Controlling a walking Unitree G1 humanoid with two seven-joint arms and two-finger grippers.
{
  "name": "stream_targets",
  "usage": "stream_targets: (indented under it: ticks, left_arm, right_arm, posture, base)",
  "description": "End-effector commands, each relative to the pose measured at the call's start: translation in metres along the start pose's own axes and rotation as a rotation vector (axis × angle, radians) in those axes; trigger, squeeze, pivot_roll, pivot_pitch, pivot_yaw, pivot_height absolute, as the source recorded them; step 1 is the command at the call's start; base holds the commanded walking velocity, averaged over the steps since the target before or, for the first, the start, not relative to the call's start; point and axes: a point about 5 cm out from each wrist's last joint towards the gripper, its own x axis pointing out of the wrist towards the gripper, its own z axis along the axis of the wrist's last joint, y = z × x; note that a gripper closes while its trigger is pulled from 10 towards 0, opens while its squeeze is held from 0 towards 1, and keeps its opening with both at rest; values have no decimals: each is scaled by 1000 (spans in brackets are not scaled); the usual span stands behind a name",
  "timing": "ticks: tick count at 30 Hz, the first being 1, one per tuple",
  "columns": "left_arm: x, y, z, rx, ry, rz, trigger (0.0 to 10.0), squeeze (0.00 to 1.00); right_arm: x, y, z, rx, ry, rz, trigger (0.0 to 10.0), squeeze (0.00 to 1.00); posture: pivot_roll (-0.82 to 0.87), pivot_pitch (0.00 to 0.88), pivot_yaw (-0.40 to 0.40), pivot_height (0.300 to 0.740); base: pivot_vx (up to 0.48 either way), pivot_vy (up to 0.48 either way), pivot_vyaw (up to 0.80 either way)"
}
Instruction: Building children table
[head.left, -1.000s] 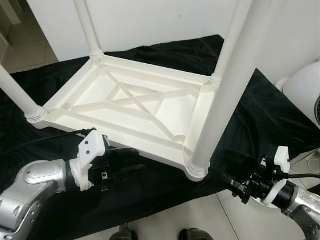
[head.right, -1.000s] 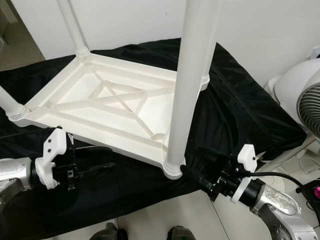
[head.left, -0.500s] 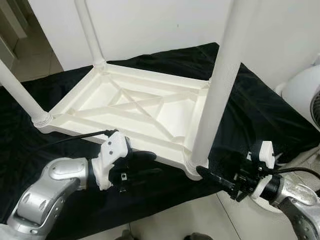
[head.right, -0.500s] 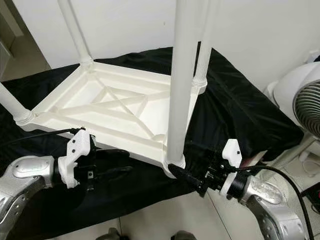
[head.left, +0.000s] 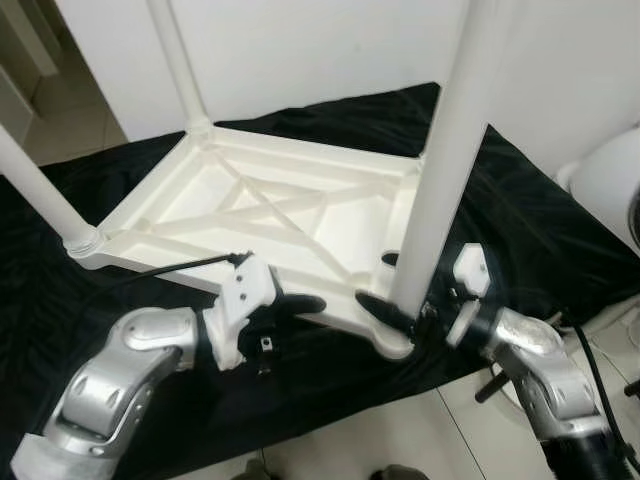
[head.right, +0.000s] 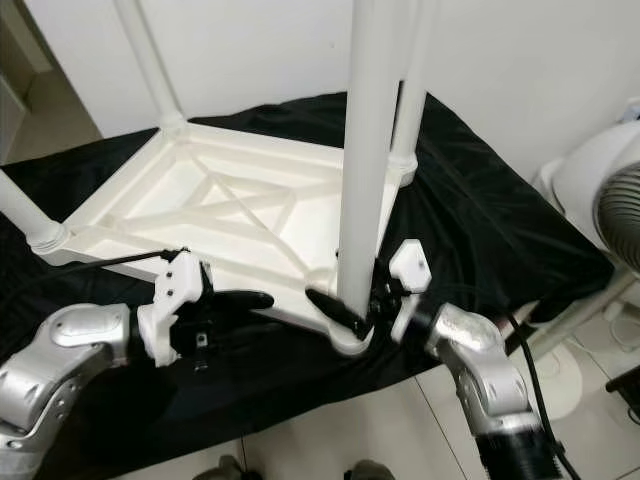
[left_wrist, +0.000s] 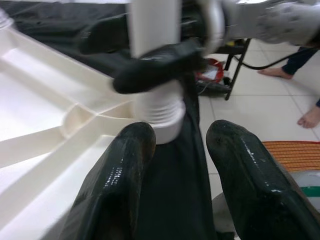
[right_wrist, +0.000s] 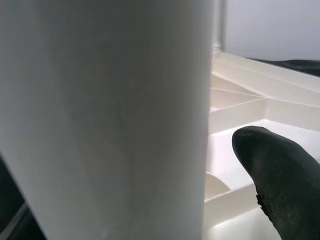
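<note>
A white plastic children's table (head.left: 300, 160) lies upside down on a black cloth (head.left: 540, 230), its legs pointing up. My right gripper (head.left: 382, 284) is at the base of the near right leg (head.left: 445, 170), open, one finger (head.left: 380, 310) in front of the leg and the other behind it. The right wrist view has that leg (right_wrist: 105, 120) very close, with a small gap to one fingertip (right_wrist: 280, 165). My left gripper (head.left: 292, 318) hovers over the cloth by the table's front rim, open and holding nothing, pointing at the same corner (left_wrist: 160, 112).
Two more legs (head.left: 178, 60) (head.left: 35, 190) rise at the far left and near left. A white fan (head.right: 610, 190) stands right of the cloth. Tiled floor (head.left: 400, 440) lies below the cloth's front edge. A person's bare feet (left_wrist: 310, 117) stand beyond the corner.
My right gripper has moved left from beside the corner to straddle the base of the near right leg. My left gripper has edged right towards that corner.
</note>
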Motion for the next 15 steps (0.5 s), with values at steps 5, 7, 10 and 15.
stream_targets:
  ticks: [5, 7, 10, 15]
  left_arm:
    - [7, 14, -2, -1, 9, 224, 10000, 0]
    - [11, 15, -1, -7, 3, 242, 10000, 0]
    - [17, 17, 0, -14, -3, 283, 10000, 0]
    - [30, 18, 2, -21, -19, 361, 10000, 0]
  right_arm:
    - [-4, -27, 2, -54, 19, -96, 10000, 0]
    - [-4, -29, 2, -65, 17, -107, 10000, 0]
    - [-3, -30, 2, -66, 14, -120, 10000, 0]
    - [-5, -30, -4, -65, 45, -117, 10000, 0]
  posture:
    - [-96, 44, 100, 740]
    - [-96, 44, 98, 740]
    - [-95, 45, 95, 740]
    - [-102, 45, 93, 740]
  base:
    - [0, 0, 0]
    - [0, 0, 0]
    - [0, 0, 0]
    - [0, 0, 0]
